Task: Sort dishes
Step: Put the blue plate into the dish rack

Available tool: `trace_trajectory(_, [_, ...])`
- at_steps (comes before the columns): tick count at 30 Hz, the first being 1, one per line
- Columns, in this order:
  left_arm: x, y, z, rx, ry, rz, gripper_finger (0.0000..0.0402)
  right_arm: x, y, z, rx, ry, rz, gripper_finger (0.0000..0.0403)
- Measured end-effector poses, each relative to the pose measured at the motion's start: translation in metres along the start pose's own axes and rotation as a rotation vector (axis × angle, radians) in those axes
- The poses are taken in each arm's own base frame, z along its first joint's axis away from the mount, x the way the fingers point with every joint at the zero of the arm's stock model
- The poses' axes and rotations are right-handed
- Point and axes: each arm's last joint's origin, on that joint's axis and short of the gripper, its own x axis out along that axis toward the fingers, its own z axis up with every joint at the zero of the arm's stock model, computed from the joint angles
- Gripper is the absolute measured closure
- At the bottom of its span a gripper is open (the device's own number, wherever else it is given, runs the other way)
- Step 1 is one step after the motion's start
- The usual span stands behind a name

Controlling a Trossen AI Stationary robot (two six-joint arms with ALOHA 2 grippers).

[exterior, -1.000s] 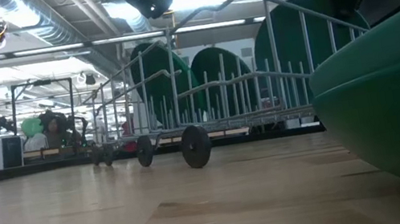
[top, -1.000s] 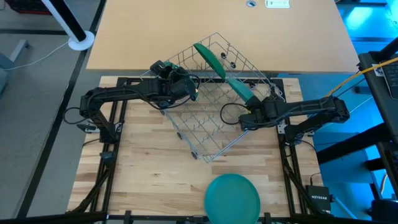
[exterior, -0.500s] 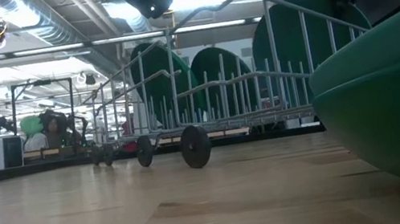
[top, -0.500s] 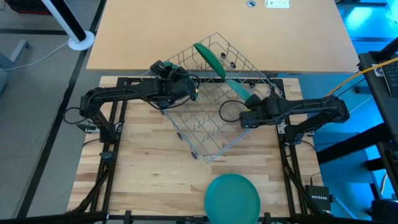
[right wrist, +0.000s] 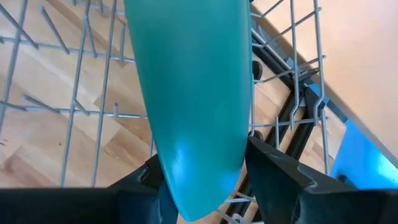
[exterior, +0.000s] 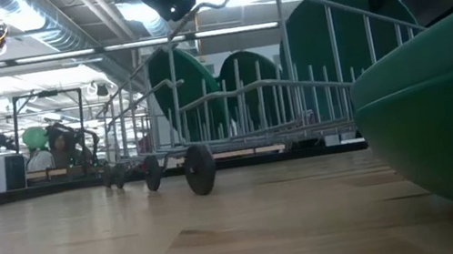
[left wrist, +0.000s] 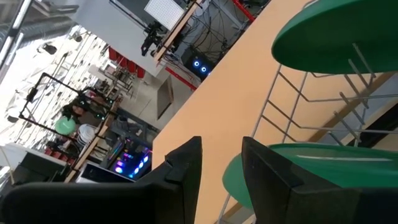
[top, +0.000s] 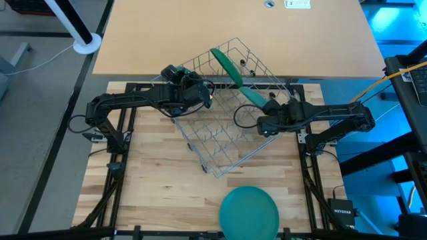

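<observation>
The silver wire rack (top: 217, 127) sits askew at the table's middle. A dark-green plate (top: 227, 65) stands on edge in its far part. My right gripper (top: 265, 115) is at the rack's right side, shut on a second plate (top: 252, 97) that stands on edge inside the rack; it shows at the upper right in the low view (exterior: 331, 36). My left gripper (top: 202, 93) is at the rack's far-left rim, its fingers a narrow gap apart (left wrist: 221, 165) with nothing showing between them. A third plate (top: 249, 208) lies flat near the table's front edge. My right gripper pinches the plate's near rim (right wrist: 202, 193) between its two fingers, one on each face. The fingers come down at a slant from the table's right side. The plate stands on edge and reaches away from the fingers among the rack's wires; whether its lower edge rests on them is hidden.
The rack stands on small dark wheels (exterior: 199, 168). A bare tan tabletop (top: 167, 33) lies beyond the rack. The flat plate fills the low view's right side (exterior: 448, 127). Free wooden tabletop (top: 153, 180) lies at the front left.
My right gripper has gone a little toward the table's left and far edge with the plate still on edge. The rack has slid and turned toward the table's left; its near corner and wheels have shifted left.
</observation>
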Motion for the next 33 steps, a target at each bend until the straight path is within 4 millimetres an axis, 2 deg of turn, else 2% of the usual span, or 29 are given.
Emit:
trace_trajectory(5, [-0.0001,-0.0005,0.0001,0.002,0.0,-0.016,0.0295,0.0021,0.001,-0.0019,-0.005,0.026,0.008,0.0237])
trace_trajectory(13, [-0.002,-0.0092,0.0068,-0.001,-0.031,-0.283,0.0312,0.0022,0.0014,-0.0031,-0.005,0.059,0.029,0.0237])
trace_trajectory(24, [-0.0022,-0.0099,0.0087,0.013,-0.045,-0.291,0.0329,0.0022,0.0017,-0.0035,-0.005,0.071,0.038,0.0236])
trace_trajectory(28, [-0.0021,-0.0099,0.0082,0.023,-0.043,-0.291,0.0329,0.0021,0.0027,-0.0039,-0.004,0.093,0.061,0.0215])
trace_trajectory(33, [-0.0022,-0.0099,0.008,0.037,-0.043,-0.29,0.0329,0.0019,0.0033,-0.0049,-0.005,0.125,0.087,0.0164])
